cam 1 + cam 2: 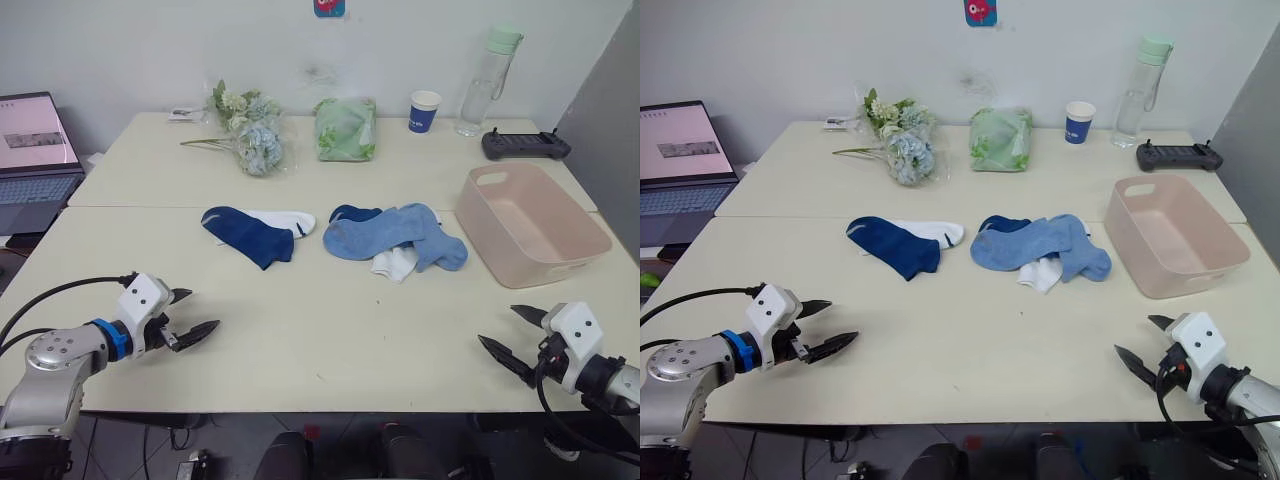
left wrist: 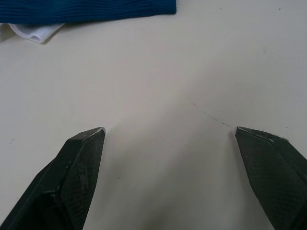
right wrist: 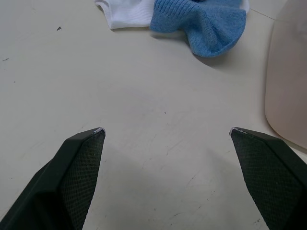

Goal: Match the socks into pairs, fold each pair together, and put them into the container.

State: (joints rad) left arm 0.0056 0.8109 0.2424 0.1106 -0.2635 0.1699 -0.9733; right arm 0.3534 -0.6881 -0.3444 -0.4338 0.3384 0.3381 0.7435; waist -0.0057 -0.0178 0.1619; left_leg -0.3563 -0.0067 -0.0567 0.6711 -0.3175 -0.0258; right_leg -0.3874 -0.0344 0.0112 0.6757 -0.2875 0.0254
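Observation:
Two heaps of socks lie mid-table. On the left a navy sock overlaps a white sock. On the right, light blue socks cover another navy sock and a white sock. The pale pink container stands empty at the right. My left gripper hovers open near the front left edge, well short of the navy sock. My right gripper is open at the front right, in front of the container. Nothing is between either pair of fingers.
Along the far side are a flower bouquet, a green bag, a blue paper cup, a clear bottle and a black controller. A laptop sits at the left on a neighbouring surface.

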